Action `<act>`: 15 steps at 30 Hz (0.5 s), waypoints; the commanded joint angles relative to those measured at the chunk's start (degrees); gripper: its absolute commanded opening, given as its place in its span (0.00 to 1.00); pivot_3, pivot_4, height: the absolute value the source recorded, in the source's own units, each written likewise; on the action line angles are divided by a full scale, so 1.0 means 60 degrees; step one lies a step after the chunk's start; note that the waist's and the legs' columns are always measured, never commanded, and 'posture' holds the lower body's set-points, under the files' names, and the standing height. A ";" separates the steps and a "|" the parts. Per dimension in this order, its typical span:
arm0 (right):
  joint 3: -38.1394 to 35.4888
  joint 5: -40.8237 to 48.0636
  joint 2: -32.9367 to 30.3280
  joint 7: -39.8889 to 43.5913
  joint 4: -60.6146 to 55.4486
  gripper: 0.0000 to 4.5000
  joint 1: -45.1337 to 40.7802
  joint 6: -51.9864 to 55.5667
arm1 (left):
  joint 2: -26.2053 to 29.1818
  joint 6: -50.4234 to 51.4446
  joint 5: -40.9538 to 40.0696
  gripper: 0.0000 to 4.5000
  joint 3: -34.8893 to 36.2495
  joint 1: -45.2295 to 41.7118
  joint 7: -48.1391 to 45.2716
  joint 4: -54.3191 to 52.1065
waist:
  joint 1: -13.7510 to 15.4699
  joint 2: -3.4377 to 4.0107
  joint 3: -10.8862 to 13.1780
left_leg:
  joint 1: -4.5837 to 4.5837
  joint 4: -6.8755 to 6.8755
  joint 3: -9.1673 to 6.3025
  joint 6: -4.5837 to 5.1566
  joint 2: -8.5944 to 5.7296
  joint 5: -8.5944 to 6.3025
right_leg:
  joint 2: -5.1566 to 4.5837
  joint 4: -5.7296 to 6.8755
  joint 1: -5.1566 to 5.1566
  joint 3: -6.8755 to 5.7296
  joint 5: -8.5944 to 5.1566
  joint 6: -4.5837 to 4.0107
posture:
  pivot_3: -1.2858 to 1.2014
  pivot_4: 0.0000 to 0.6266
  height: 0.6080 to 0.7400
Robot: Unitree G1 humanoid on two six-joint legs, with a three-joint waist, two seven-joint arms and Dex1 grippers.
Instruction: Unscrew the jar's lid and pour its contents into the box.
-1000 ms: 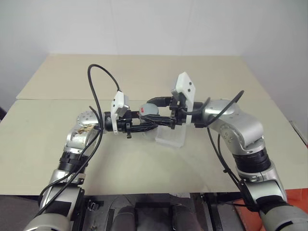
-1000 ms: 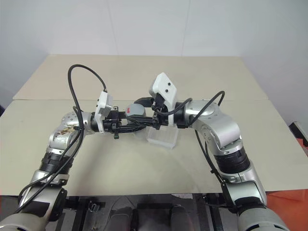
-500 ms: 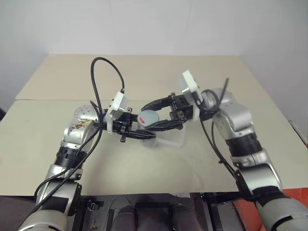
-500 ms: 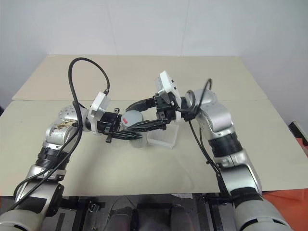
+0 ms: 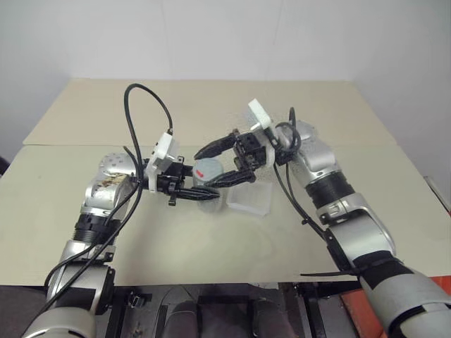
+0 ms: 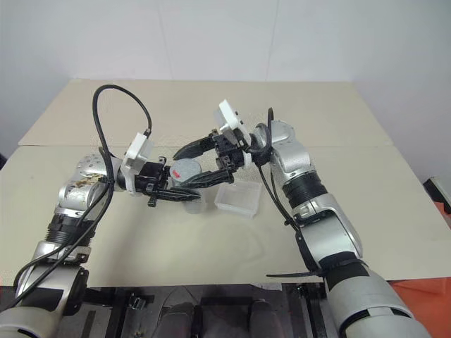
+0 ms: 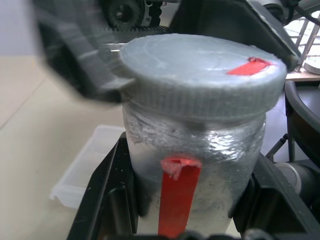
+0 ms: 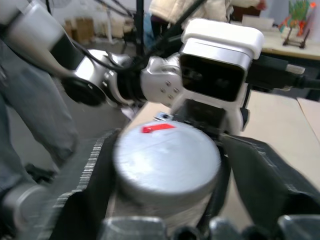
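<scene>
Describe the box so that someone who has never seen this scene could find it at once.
Start at the beige table and go to its middle, where the two grippers meet around the jar. The box lies flat on the table just to the robot's right of that jar, below the right gripper. It is a shallow, clear plastic tray with rounded corners, whereas the jar is a silver-grey cylinder with a red stripe.
</scene>
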 commanded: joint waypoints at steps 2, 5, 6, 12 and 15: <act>-0.0732 -0.0236 -0.0429 -0.1158 -0.2042 1.00 0.0840 0.0392 | -0.0116 0.0043 -0.0284 0.43 0.0038 0.0159 0.0227 -0.0976 | 0.0026 0.0000 0.0000 | -0.0008 0.0000 -0.0007 -0.0001 0.0001 0.0000 | 0.0000 -0.0002 -0.0002 -0.0007 0.0000 0.0000 | 0.52 0.24 1.00; -0.0967 -0.0292 -0.0835 -0.2012 -0.3732 1.00 0.1753 0.1132 | -0.0004 0.0092 -0.0294 0.43 0.0225 0.0408 0.0518 -0.1070 | 0.0019 0.0000 0.0000 | -0.0011 0.0000 -0.0009 -0.0001 0.0000 0.0000 | -0.0003 0.0003 -0.0007 -0.0006 0.0000 0.0000 | 0.52 0.24 1.00; -0.1024 -0.0274 -0.0946 -0.2231 -0.4203 1.00 0.1992 0.1361 | 0.0021 0.0108 -0.0297 0.43 0.0273 0.0468 0.0610 -0.1088 | 0.0019 0.0000 0.0000 | -0.0012 0.0000 -0.0009 -0.0001 0.0001 0.0001 | -0.0002 0.0005 -0.0009 -0.0005 0.0001 0.0000 | 0.52 0.24 1.00; -0.1463 0.0062 -0.1199 -0.4193 -0.7036 1.00 0.3056 0.3344 | -0.0074 -0.0072 -0.0080 0.43 0.0635 0.0525 0.1717 -0.0846 | -0.0021 0.0000 0.0000 | -0.0004 0.0000 -0.0009 -0.0003 0.0001 0.0002 | 0.0000 -0.0009 -0.0010 -0.0003 0.0000 -0.0001 | 0.52 0.24 1.00; -0.1481 0.0027 -0.1133 -0.5083 -0.7935 1.00 0.3289 0.4088 | -0.0147 -0.0108 -0.0047 0.43 0.0655 0.0527 0.2052 -0.0858 | -0.0001 0.0000 0.0000 | -0.0004 -0.0001 -0.0010 -0.0003 0.0001 0.0001 | 0.0000 -0.0009 -0.0010 -0.0003 0.0000 0.0000 | 0.52 0.24 1.00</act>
